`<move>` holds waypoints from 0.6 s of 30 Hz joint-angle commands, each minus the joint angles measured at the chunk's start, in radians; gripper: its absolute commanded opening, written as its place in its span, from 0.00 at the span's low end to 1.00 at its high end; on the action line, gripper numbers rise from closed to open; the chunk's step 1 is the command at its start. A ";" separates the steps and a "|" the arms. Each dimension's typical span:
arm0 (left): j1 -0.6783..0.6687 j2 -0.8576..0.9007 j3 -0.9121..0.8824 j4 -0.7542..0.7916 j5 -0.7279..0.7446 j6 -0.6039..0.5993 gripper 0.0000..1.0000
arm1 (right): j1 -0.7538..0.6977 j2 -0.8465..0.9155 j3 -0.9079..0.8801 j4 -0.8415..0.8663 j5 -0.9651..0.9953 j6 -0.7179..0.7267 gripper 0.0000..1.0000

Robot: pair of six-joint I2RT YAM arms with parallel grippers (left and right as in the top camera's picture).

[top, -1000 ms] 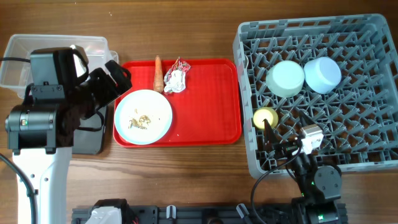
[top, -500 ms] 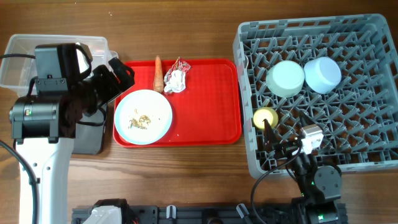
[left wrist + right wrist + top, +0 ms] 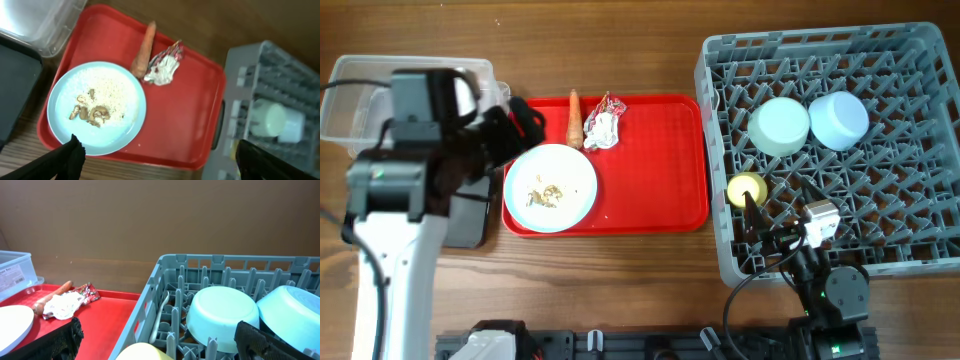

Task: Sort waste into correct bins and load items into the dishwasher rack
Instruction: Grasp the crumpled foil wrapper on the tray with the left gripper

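The pale blue plate [image 3: 550, 187] lies on the red tray with beige scraps [image 3: 546, 193] on it; it also shows in the left wrist view [image 3: 97, 107]. The orange carrot [image 3: 574, 118] and the red-and-silver wrapper [image 3: 602, 122] lie at the tray's back. My left gripper [image 3: 517, 122] is open and empty above the tray's left edge, beside the plate. In the grey rack [image 3: 910, 70] two pale blue bowls [image 3: 779, 125] lie upside down, with the green-and-yellow bowl [image 3: 746, 188] and the white spoon [image 3: 160, 312]. My right gripper [image 3: 772, 225] is open and empty over the rack's front.
The red tray [image 3: 655, 170] sits mid-table. The clear tub [image 3: 360, 85] stands at the back left and the black tray [image 3: 470, 220] lies in front of it, partly under my left arm. The rack fills the right side.
My left arm has moved back and a little right, bringing its gripper closer to the red tray's left edge. The right arm has not moved.
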 commanded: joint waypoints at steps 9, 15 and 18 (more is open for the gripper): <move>-0.268 0.563 -0.011 0.275 -0.189 0.053 0.73 | -0.008 -0.007 -0.001 0.007 -0.017 0.015 0.99; -0.305 0.762 -0.011 0.467 -0.193 0.068 0.60 | -0.008 -0.007 -0.001 0.007 -0.017 0.015 1.00; -0.305 0.795 -0.011 0.499 -0.211 0.064 0.25 | -0.008 -0.007 -0.001 0.007 -0.017 0.015 1.00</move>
